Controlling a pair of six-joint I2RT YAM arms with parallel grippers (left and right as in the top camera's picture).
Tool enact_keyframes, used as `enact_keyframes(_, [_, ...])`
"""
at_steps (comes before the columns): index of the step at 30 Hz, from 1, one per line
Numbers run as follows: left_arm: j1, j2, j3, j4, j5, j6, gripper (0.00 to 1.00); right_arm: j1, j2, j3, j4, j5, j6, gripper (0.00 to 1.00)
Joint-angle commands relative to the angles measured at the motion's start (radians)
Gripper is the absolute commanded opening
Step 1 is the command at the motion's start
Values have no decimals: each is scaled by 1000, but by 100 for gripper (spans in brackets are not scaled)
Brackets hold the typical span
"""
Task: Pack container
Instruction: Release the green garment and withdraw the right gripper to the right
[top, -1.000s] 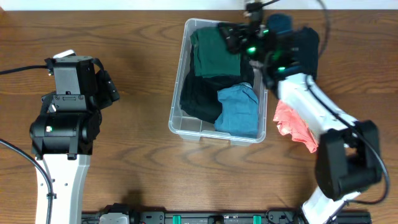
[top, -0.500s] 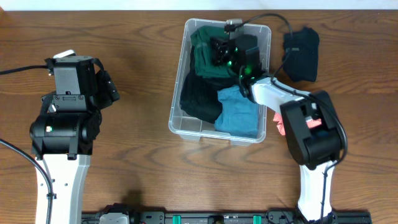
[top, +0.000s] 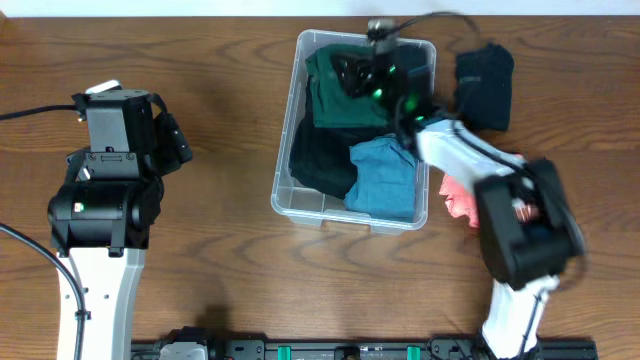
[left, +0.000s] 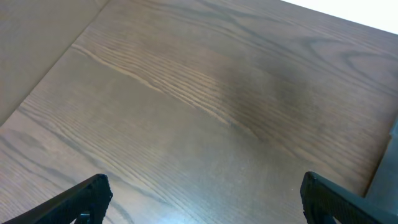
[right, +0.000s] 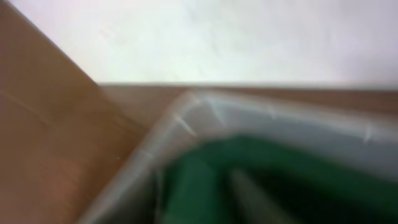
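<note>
On the wooden desk (top: 220, 60), seen from overhead, the left arm (top: 100, 200) is parked well to the left and the right arm (top: 510, 220) is stretched from the near right edge up toward the far end of the container (top: 285, 195). The container, a clear rectangular bin with rounded corners, is set right of centre near the far edge of the desk. Three folded items are packed inside it: a green cloth (top: 325, 85) at the far end, a black cloth (top: 320, 160) at the near left and a blue cloth (top: 385, 180) at the near right. A dark navy cloth (top: 485, 85) is laid on the desk just right of the bin, and a pink cloth (top: 458, 195) is partly covered by the right arm.

The left claw (left: 205, 196) is held above bare wood with its fingers spread wide apart. The right claw (top: 352, 72) is poised over the green cloth; it is partly open, but whether it is still opening cannot be told, since the wrist view is blurred and only the bin's corner and green fabric are shown.

Compared with half a second earlier, the right arm's elbow has been swung outward to the right, more of the pink cloth is uncovered, and the left arm is unchanged.
</note>
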Motion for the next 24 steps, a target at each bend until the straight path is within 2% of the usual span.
enact_keyframes(1, [4, 2, -2, -3, -13, -5, 98, -79, -194, 6, -57, -52, -10, 72])
enact_keyframes(2, [4, 2, -2, -3, -13, -5, 98, -108, -235, 6, -98, -57, -24, 80])
enact_keyframes(4, [4, 2, -2, -3, -13, -5, 98, -173, -296, 6, -189, -64, -39, 90])
enact_keyframes(7, [4, 2, -2, -3, -13, -5, 98, -287, -351, 6, -328, -89, -70, 99])
enact_keyframes(15, [4, 2, -2, -3, -13, -5, 98, -617, -297, 6, -637, -101, -195, 99])
enact_keyframes(21, [4, 2, -2, -3, -13, -5, 98, -738, -189, 6, -679, -188, -276, 99])
enact_keyframes(24, [4, 2, -2, -3, -13, -5, 98, -761, -121, 6, -676, -193, -300, 96])
